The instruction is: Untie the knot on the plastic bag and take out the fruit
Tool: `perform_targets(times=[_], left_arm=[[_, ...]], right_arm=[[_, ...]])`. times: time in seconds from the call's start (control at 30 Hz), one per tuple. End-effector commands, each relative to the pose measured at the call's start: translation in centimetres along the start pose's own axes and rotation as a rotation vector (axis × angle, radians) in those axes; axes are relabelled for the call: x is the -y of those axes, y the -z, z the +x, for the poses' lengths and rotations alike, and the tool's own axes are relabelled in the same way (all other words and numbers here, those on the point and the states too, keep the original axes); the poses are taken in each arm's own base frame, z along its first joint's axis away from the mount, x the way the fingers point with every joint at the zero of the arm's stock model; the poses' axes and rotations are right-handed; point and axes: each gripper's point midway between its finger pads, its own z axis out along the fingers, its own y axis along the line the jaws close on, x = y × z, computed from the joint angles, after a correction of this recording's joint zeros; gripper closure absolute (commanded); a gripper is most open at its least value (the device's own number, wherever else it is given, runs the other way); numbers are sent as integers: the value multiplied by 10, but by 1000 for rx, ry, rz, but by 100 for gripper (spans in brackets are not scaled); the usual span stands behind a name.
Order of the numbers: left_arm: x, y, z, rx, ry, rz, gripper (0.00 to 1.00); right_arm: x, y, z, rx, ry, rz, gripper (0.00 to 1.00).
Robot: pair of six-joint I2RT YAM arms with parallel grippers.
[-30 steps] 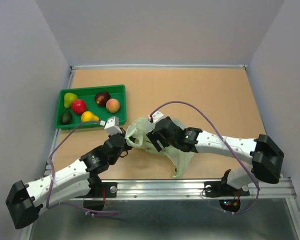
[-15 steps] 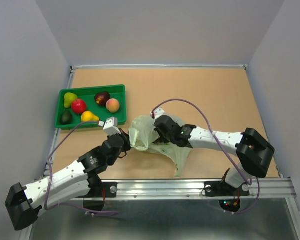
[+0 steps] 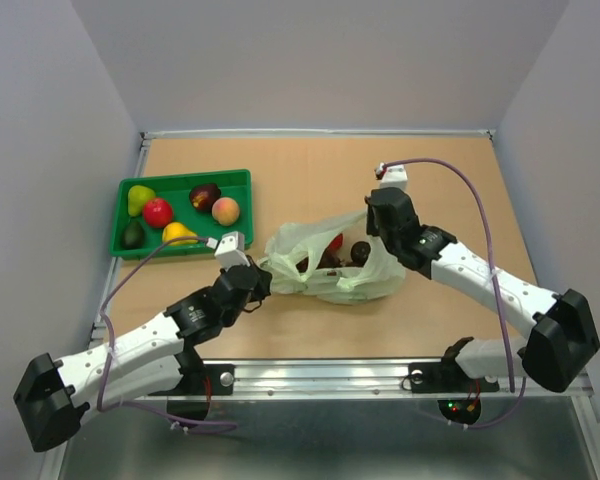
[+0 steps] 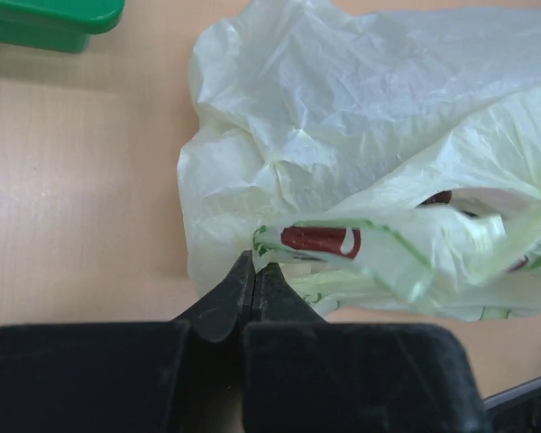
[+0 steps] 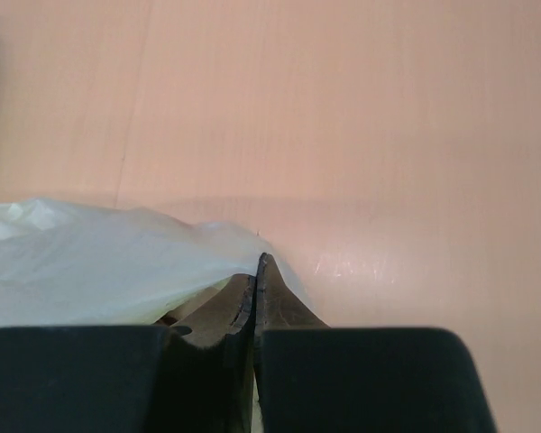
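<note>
Left pincer point(image 4: 255, 271) and right pincer point(image 5: 257, 269), each pinching the pale green plastic bag point(image 3: 360, 283), are newly stretching it open, exposing dark round fruit point(image 3: 361, 250).

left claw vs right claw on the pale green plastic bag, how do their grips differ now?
Left claw is shut on the thin, translucent pale green plastic bag at its rim nearest the green plastic tray; right claw is shut on the opposite side, farther up the wooden table. Left wrist view shows red fruit through the bag's opening; right wrist view shows only film and bare table. Shared: both pinch film, bag stretched between them.
</note>
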Motion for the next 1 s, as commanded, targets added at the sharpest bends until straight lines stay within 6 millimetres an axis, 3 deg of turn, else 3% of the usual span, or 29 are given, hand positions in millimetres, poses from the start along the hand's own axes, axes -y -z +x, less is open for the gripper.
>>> perform_targets(times=[0.0, 0.03, 0.1, 0.13, 0.17, 0.2, 0.27, 0.33, 0.43, 0.53, 0.73, 0.87, 0.97], left_arm=[[7, 2, -15, 27, -46, 0, 100], [12, 4, -19, 35, -46, 21, 100], [27, 12, -29, 49, -71, 90, 88], [32, 17, -34, 56, -77, 118, 67], [37, 21, -39, 67, -90, 146, 57], [47, 32, -49, 87, -104, 199, 37], [56, 45, -59, 102, -119, 251, 25], [67, 64, -78, 138, -147, 309, 20], [88, 89, -96, 163, -172, 413, 21], [115, 96, -102, 143, -202, 498, 27], [176, 75, -85, 62, -300, 563, 44], [212, 57, -57, 34, -359, 594, 55], [217, 43, -46, 41, -366, 574, 62]], right_arm=[[-8, -11, -9, 6, -47, -32, 99], [-15, -16, -1, -20, -33, -57, 99], [-24, -19, 8, -52, -28, -101, 99], [-28, -20, 13, -66, -19, -122, 99], [-30, -20, 14, -70, -15, -131, 99], [-30, -21, 15, -71, -4, -134, 99], [-30, -21, 14, -68, 13, -138, 99], [-27, -21, 12, -61, 33, -128, 99], [-25, -22, 10, -55, 42, -117, 99], [-27, -23, 11, -55, 47, -120, 99], [-30, -24, 14, -59, 39, -139, 99], [-30, -22, 14, -56, 34, -142, 99], [-28, -19, 14, -52, 30, -142, 99]])
